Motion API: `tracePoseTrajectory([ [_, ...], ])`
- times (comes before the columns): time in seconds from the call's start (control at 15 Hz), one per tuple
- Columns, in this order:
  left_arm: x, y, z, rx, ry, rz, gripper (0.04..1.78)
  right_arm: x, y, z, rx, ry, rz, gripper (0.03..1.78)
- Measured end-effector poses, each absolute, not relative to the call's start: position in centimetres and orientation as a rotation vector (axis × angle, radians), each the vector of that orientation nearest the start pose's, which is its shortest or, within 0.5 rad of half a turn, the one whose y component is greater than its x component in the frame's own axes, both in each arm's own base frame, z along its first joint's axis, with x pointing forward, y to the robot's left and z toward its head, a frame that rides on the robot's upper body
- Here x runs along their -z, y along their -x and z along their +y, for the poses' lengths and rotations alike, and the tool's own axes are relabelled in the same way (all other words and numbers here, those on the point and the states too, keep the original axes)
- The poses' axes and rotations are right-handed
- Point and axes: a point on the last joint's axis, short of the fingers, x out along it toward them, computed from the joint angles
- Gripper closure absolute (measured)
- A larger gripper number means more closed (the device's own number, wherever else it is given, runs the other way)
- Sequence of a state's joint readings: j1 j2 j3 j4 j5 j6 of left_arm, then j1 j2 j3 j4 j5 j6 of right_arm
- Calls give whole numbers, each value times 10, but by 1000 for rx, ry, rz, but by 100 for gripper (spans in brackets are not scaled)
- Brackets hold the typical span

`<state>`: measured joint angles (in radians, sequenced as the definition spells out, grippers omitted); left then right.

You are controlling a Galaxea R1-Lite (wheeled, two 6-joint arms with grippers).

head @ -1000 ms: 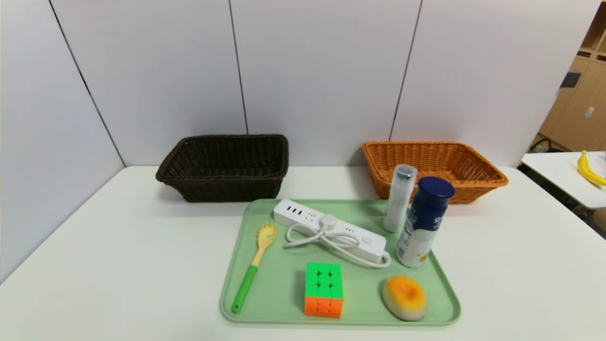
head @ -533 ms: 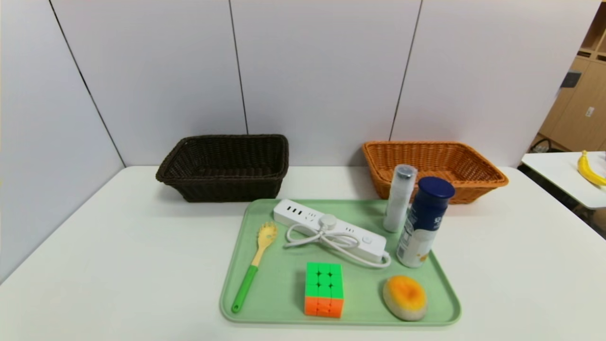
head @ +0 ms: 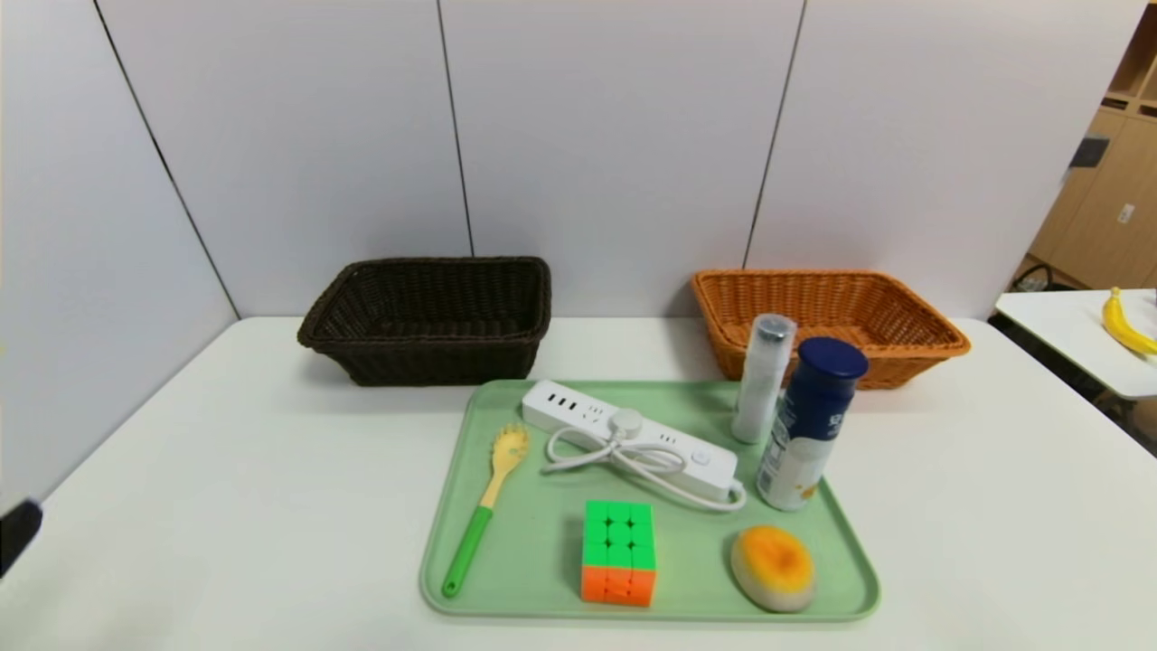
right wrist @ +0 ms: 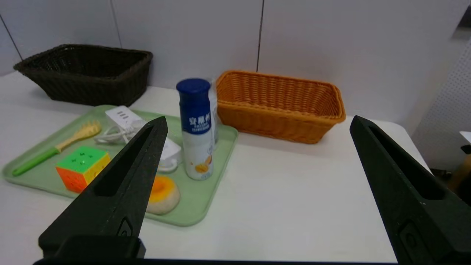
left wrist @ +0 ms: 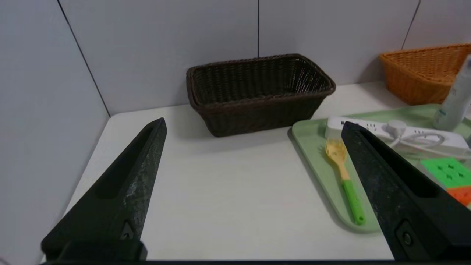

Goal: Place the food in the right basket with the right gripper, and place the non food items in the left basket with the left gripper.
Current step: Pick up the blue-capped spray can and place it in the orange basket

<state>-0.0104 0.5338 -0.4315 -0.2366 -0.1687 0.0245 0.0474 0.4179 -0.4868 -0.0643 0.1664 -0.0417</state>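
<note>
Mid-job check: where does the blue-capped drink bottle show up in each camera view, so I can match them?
Head view: blue-capped drink bottle stands upright at the right edge of the green tray, in front of the orange basket.
Left wrist view: not in it; only the clear tube shows near there.
Right wrist view: bottle stands centre-left, beside the orange basket.
Shared landmark: the orange basket.

Tray (head: 452, 551) mid-desk (head: 226, 488), with baskets behind: one (head: 429, 316) left, one (head: 827, 316) right. On tray: spoon (head: 484, 511) left, strip (head: 628, 438) behind cube (head: 618, 551), bottle (head: 809, 425) and tube (head: 762, 378) right, bun (head: 773, 568) in front of bottle.
</note>
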Motion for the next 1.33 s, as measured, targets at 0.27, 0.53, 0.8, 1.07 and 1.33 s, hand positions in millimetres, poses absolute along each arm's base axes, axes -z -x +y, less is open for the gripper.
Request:
tracePoseTrajectory([
  [0.27,-266,-111,-5,187,-36,-193,13,-275,-62,8,-225,66,-214,10],
  [0.53,-268,-181,-8,185,-36,-252,13,-287,-126,12,-223,65,-269,10],
  [0.8,-245,-207,-16,177,-23,-197,13,-252,-172,16,-227,76,-281,10],
  [1.07,-235,-214,-18,180,-20,-154,13,-192,-177,20,-251,88,-188,10],
  [1.33,-230,-216,-18,178,-22,-137,13,-151,-158,27,-314,90,-98,10],
])
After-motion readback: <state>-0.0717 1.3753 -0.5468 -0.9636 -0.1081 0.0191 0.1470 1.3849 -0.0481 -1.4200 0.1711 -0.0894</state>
